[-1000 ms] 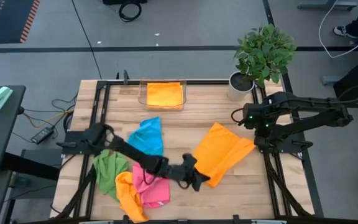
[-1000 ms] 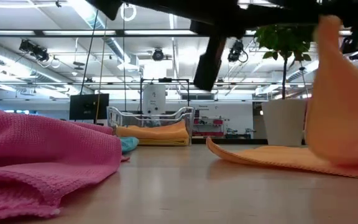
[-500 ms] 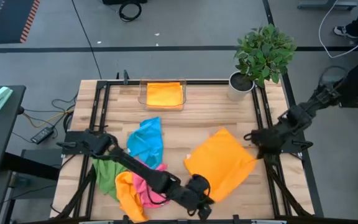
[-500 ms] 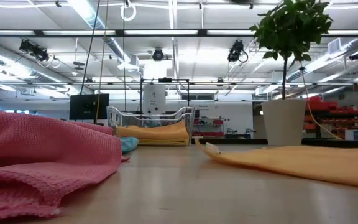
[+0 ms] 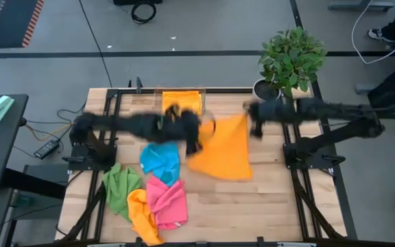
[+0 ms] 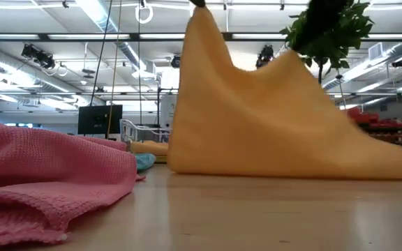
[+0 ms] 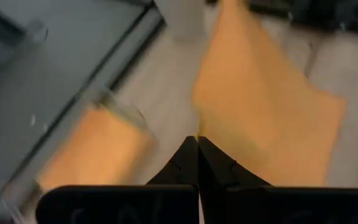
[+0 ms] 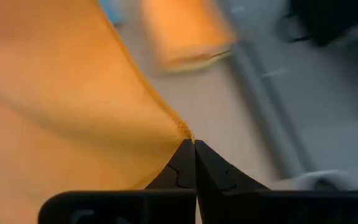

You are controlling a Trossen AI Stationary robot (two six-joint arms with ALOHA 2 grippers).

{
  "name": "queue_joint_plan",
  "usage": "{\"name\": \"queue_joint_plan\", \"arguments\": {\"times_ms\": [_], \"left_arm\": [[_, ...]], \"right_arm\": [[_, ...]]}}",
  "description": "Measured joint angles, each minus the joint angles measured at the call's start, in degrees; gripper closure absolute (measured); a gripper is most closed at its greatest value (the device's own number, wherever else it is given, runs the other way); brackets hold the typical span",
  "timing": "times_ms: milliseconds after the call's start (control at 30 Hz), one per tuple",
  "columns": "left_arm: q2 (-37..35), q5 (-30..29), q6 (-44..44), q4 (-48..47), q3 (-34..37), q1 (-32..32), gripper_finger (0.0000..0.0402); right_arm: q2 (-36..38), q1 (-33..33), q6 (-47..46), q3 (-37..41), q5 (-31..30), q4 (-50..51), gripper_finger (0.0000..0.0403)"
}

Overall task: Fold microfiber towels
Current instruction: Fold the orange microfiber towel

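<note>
Cloth is held at two corners at once: the orange towel (image 5: 225,149) is stretched between the two arms above the far half of the surface (image 5: 266,199), its upper edge running across the surface from one arm to the other. The fingers of the left gripper (image 5: 199,130) are pressed together on the corner nearer the tray, and in the left wrist view the cloth (image 7: 253,106) is seen to start right at the closed tips (image 7: 197,140). The fingers of the right gripper (image 5: 252,115) are likewise pinched shut on the opposite corner, beside the potted plant (image 5: 290,58); in the right wrist view the towel's edge (image 8: 73,93) runs away from the tips (image 8: 194,143).

From the held edge the towel hangs down and toward the near side; in the low view its lower hem (image 6: 278,171) is seen resting on the surface while the peak is raised. The long axis of the held edge therefore lies left to right, and the free body of the cloth lies on the near side of both pairs of fingers. It is judged that the coming move depends on that: the held edge would have to be carried toward the near side, over the trailing hem, with both arms kept level so that the edges meet squarely.

The other towels (image 5: 153,192) are heaped near the left front, well apart, and a folded orange one lies in the clear tray (image 5: 160,106) at the far edge.
</note>
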State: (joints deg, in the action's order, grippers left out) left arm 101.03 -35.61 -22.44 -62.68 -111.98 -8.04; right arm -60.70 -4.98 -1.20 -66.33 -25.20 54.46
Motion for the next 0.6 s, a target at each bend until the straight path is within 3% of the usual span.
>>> {"name": "queue_joint_plan", "arguments": {"times_ms": [133, 267, 433, 533, 600], "left_arm": [[-3.83, 11.27, 14.07, 11.93, -1.65, 12.61, 0.0400], [-5.01, 19.91, 17.02, 14.50, -4.37, 16.39, 0.0400], [-5.83, 23.60, 18.55, 11.48, -4.65, 10.95, 0.0400], [-5.92, 23.38, 15.45, 9.53, -2.90, 5.43, 0.0400], [-5.43, 23.42, 12.05, 10.04, -0.08, 1.14, 0.0400]], "right_arm": [[-3.06, -13.46, 14.21, -12.38, 6.24, 0.20, 0.0403], [-5.35, -14.76, 17.51, -23.31, 10.55, 5.62, 0.0403], [-5.91, -5.35, 6.82, -28.32, 11.83, 20.39, 0.0403], [-4.18, 4.24, -4.39, -24.39, 13.68, 27.34, 0.0403], [-2.42, 12.39, -12.80, -19.37, 14.21, 26.83, 0.0403]]}}
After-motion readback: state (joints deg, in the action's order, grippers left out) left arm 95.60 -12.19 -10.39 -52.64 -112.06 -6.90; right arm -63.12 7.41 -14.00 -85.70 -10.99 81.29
